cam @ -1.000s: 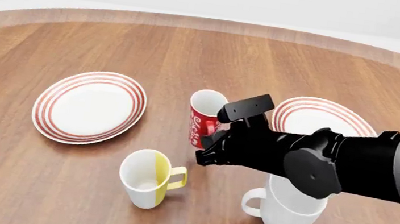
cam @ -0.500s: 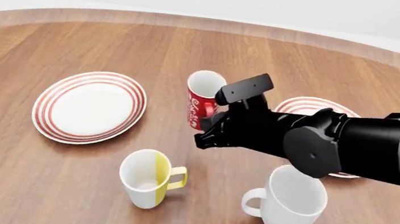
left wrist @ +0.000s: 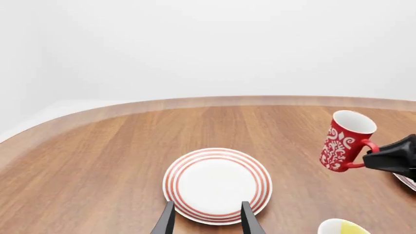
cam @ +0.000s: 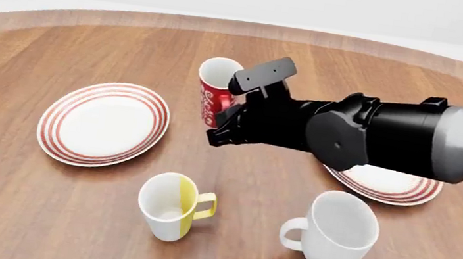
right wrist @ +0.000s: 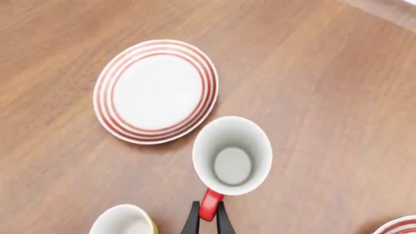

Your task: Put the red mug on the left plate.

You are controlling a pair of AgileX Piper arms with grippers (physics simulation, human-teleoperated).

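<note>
1. Right gripper (right wrist: pixel 206 220): fingers pinched on the red handle of the red mug (cam: pixel 214 94); in the front view the black arm reaches in from the right, across the middle of the table (cam: pixel 327 75).
2. Red mug: held clear of the tabletop, tilted slightly, mouth up (white inside visible in the right wrist view). In the front view it sits between the two plates, just right of the left plate's rim, not over it.
3. Left plate (cam: pixel 103 122): white with thin red rings, flat on the table, nothing on it.
4. Right plate (cam: pixel 383 185): same pattern, mostly hidden behind the right arm in the front view.
5. Yellow mug (cam: pixel 171 205): white and yellow, upright, near the table's front edge, handle pointing right.
6. White mug (cam: pixel 338 232): larger, upright, right of the yellow mug, handle pointing left.
7. Left gripper (left wrist: pixel 206 218): fingers spread apart, holding nothing, their tips framing the near rim of the left plate in the left wrist view; in the front view only a dark part shows at the lower left corner.
</note>
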